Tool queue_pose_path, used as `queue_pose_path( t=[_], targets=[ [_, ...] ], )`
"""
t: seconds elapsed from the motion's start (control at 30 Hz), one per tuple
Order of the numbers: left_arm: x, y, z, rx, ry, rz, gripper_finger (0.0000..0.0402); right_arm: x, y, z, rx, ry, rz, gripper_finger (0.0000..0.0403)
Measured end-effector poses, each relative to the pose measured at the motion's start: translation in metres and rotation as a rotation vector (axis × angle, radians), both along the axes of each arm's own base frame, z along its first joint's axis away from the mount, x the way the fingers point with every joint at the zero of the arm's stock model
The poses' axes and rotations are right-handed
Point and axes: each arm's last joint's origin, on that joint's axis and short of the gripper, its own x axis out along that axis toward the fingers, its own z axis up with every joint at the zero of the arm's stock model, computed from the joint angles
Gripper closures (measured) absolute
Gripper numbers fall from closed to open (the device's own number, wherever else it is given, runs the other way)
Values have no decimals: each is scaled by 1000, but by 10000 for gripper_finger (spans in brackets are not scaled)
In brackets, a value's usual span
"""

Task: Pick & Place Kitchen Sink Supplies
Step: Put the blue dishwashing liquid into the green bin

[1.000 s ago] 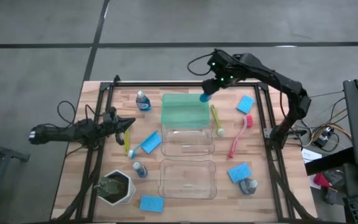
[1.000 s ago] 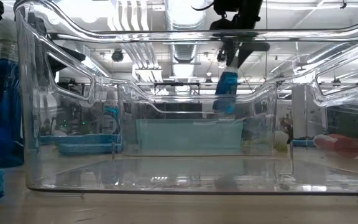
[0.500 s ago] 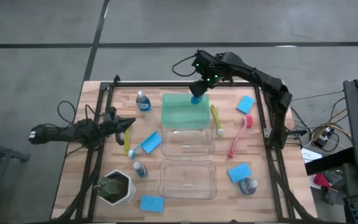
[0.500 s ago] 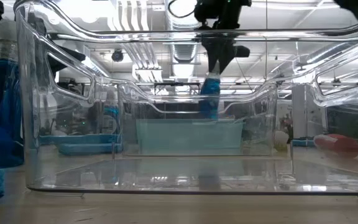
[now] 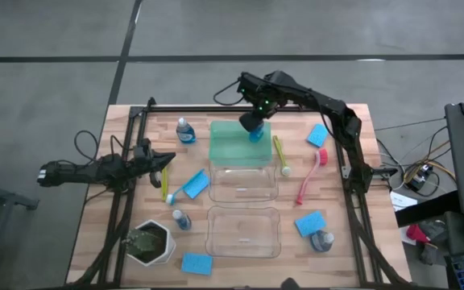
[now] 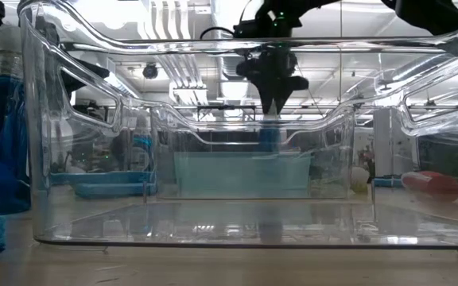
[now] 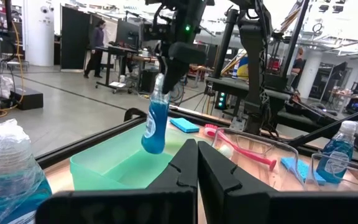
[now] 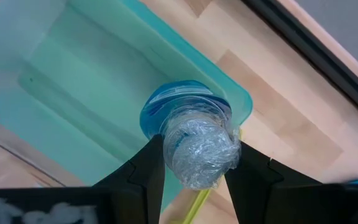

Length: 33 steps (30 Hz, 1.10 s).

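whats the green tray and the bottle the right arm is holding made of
Green tray: looks like translucent plastic, since the wood shows faintly through it. Bottle, held in the right gripper: apparently thin clear plastic, with blue liquid visible inside and a crinkled upper part.

A light wooden desk (image 5: pixel 135 234) with a black metal frame carried the items. A translucent green tray (image 5: pixel 234 151) sat at the far middle, with two clear plastic bins (image 5: pixel 242 185) in a row nearer. Four bright blue rectangular sponges (image 5: pixel 196 184) lay scattered around them. Small clear bottles of blue liquid (image 5: pixel 185 130) stood at the left. A yellow-green brush (image 5: pixel 281 157) and a pink-red brush (image 5: pixel 308 179) lay right of the bins. A white hexagonal pot of greenery (image 5: pixel 150 243) stood at the near left corner.
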Motion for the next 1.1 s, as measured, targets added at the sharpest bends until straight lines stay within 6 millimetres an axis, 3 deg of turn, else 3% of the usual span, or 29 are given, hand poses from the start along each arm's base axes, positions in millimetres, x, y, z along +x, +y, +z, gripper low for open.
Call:
queue_pose_path(
  t=[0.47, 1.1],
  targets=[
    [0, 0, 0, 0, 0, -1, 396, 3, -1, -23, -3, 33, 6, 271],
    [0, 0, 0, 0, 0, 0, 396, 5, -3, -30, -24, 20, 16, 249]
  ],
)
